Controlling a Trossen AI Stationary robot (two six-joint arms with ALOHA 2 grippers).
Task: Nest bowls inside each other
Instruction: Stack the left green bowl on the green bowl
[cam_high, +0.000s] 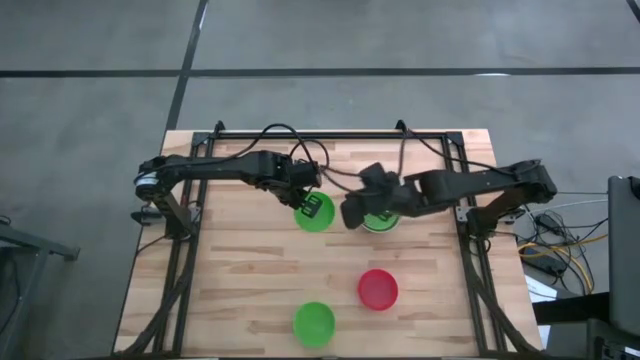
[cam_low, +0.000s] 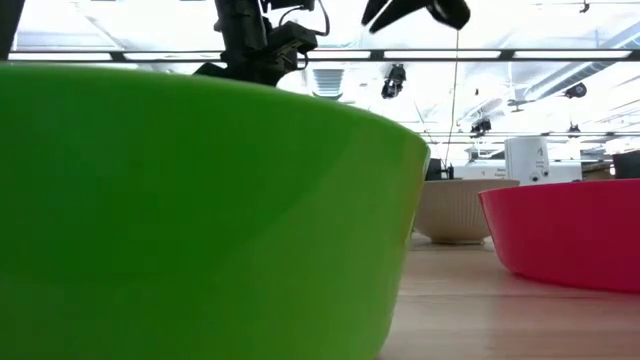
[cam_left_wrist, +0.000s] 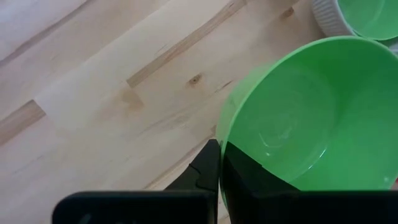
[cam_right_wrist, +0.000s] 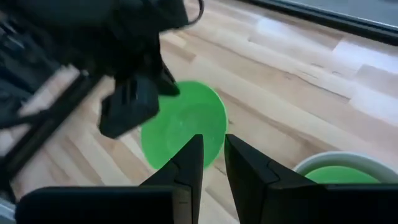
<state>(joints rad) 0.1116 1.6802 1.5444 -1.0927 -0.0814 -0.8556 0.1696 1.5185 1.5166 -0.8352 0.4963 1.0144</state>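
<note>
One bowl (cam_high: 314, 213) sits left of the nested pair (cam_high: 381, 221); two bowls (cam_high: 378, 289) (cam_high: 314, 323) lie nearer the table's (cam_high: 240, 280) front edge.

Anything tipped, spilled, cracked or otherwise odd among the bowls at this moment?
Nothing stands out. The left tool pinches the rim of a green bowl; beside it a second green bowl sits nested in the pale bowl. The red bowl and the third green bowl stand upright, apart. No spills or damage show.
</note>
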